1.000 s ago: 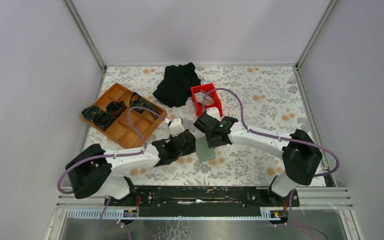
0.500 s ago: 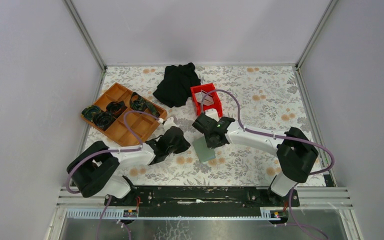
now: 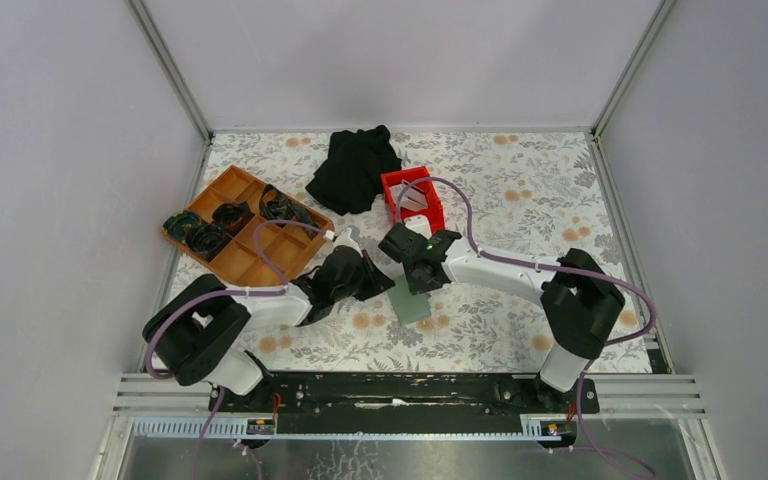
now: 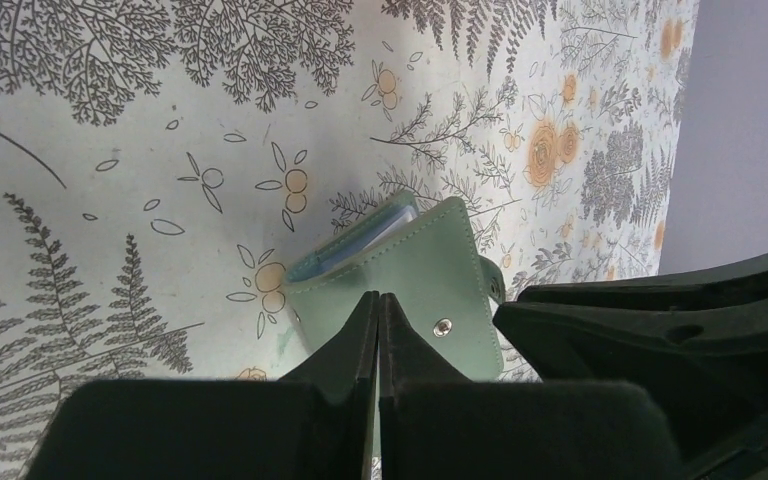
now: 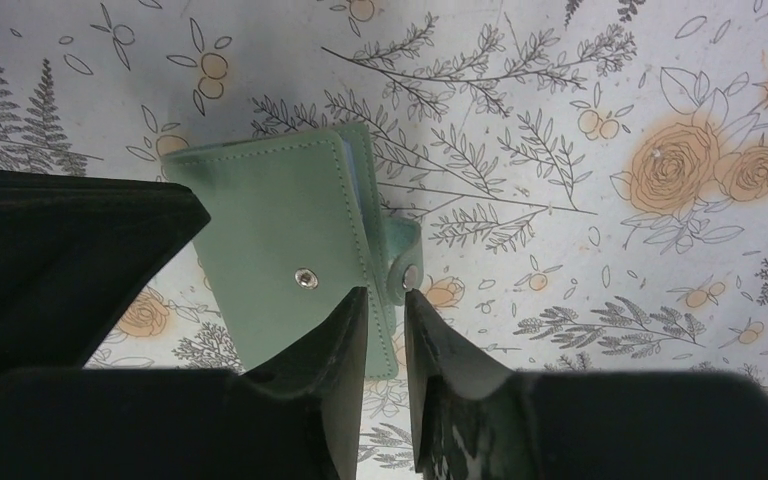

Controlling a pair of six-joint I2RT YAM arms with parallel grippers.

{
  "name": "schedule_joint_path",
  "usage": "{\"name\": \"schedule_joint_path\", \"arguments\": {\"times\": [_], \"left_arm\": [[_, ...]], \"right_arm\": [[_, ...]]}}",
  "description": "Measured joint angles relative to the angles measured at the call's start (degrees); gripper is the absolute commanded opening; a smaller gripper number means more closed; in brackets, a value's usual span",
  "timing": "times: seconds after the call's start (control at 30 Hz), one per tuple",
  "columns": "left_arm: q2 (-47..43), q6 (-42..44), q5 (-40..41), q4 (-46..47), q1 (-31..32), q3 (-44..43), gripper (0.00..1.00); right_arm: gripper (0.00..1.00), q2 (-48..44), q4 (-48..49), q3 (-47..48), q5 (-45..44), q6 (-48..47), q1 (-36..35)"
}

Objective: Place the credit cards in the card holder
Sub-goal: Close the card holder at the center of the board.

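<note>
Card holder [image 4: 430, 270] lay folded, unopened, beneath the left claw [image 4: 377, 298], just pressed together; right claw [image 5: 386, 292] stood narrowly spread at its tab [image 5: 407, 268]

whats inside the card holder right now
The card holder is folded over; only pale blue inner edges peek out its side. Its cover hides anything tucked inside.

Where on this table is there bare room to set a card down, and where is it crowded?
Free: the table right of the red bin to the wall; the far left corner beyond the orange tray. Crowded: the middle, where the left end effector and right end effector meet at the card holder.
</note>
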State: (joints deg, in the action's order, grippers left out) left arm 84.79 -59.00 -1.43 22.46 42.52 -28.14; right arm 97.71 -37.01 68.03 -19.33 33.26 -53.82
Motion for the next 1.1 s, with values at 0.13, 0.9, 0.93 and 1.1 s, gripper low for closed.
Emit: {"name": "schedule_joint_path", "arguments": {"times": [0.13, 0.9, 0.93, 1.1], "left_arm": [[1.68, -0.04, -1.42, 1.55, -0.68, 0.00, 0.00], [7.63, -0.90, -5.03, 4.13, -1.44, -2.14, 0.00], [7.91, -1.03, -5.20, 4.52, -1.44, -2.14, 0.00], [8.44, -1.29, -5.51, 4.98, -1.44, -2.29, 0.00]], "right_arm": [[0.27, 1.57, 0.02, 1.27, 0.00, -0.07, 0.00], [0.17, 3.72, -2.56, 2.80, -0.92, -1.49, 0.48], [0.17, 3.72, -2.54, 2.80, -0.94, -1.53, 0.52], [0.04, 3.72, -2.54, 2.80, -0.90, -1.97, 0.70]]}}
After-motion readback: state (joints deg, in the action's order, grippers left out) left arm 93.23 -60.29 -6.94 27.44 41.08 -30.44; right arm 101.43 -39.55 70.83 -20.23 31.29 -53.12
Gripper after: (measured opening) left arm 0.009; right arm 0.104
